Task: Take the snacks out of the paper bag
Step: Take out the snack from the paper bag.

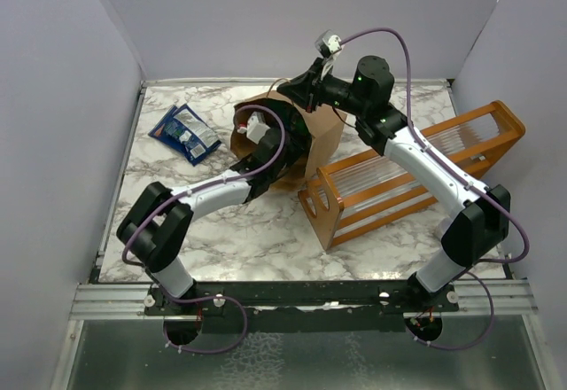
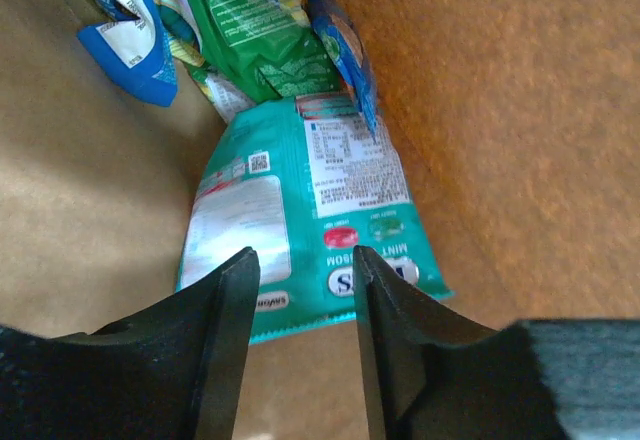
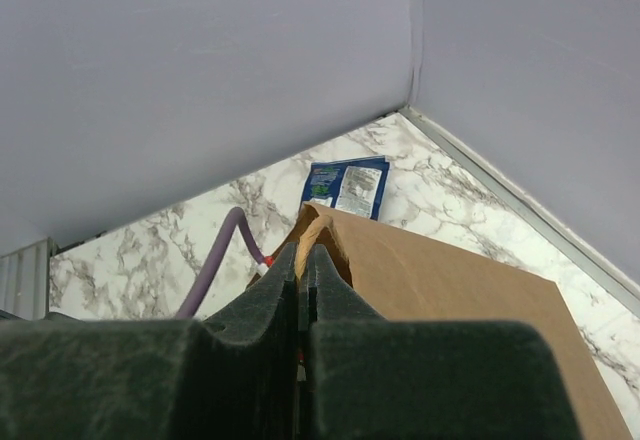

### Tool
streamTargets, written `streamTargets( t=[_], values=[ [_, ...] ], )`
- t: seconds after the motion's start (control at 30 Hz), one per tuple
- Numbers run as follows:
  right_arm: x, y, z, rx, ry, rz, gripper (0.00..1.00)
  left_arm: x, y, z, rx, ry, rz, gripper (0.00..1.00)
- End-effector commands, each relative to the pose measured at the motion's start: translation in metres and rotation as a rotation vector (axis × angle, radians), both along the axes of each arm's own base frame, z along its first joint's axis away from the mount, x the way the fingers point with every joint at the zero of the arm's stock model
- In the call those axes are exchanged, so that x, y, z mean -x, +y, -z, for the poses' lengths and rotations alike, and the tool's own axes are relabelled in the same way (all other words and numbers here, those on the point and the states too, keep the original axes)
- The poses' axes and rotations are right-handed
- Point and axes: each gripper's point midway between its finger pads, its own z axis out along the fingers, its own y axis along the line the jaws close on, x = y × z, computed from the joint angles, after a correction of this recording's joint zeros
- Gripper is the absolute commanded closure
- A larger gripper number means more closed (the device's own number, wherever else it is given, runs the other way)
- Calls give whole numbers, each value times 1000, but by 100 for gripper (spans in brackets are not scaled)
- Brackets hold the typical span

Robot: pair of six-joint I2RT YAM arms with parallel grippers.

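Left wrist view looks into the paper bag [image 2: 500, 110], brown walls on both sides. My left pincer [image 2: 305, 345] is in there with its jaws partly apart and nothing caught between them. The gap sits over the near edge of a teal packet [image 2: 310, 190] that lies flat on the bag's inner face, and I cannot tell whether the tips touch it. Past the teal one the other snacks are heaped: a green packet [image 2: 260, 40] with its barcode showing, a blue-and-white packet [image 2: 125, 30] to the left, and a thin blue one [image 2: 345, 50] on edge against the right wall.

From the top camera the bag sits on the marble counter [image 1: 248, 230] toward the far middle, just beside the end of the orange rack [image 1: 416, 173]. My left arm goes into its mouth, so that pincer is hidden from above. Two blue-and-white packets [image 1: 184, 131] lie out on the counter at the far left, close beside the bag.

My right pincer [image 3: 308, 245] is closed tight on the bag's handle, a tan loop of paper pinched at its tips.
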Motion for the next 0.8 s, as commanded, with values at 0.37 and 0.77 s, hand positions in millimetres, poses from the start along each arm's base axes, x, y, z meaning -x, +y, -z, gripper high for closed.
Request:
streamTargets(
  t=[0.37,0.77],
  values=[
    [12,-16,-54,-60,-123,56,99,-70,-14,-4,203,-96,-161,50],
    [9,-14,-49,-40,-111,48,99,-101,-18,-16,148,-221,-138,25]
  ],
)
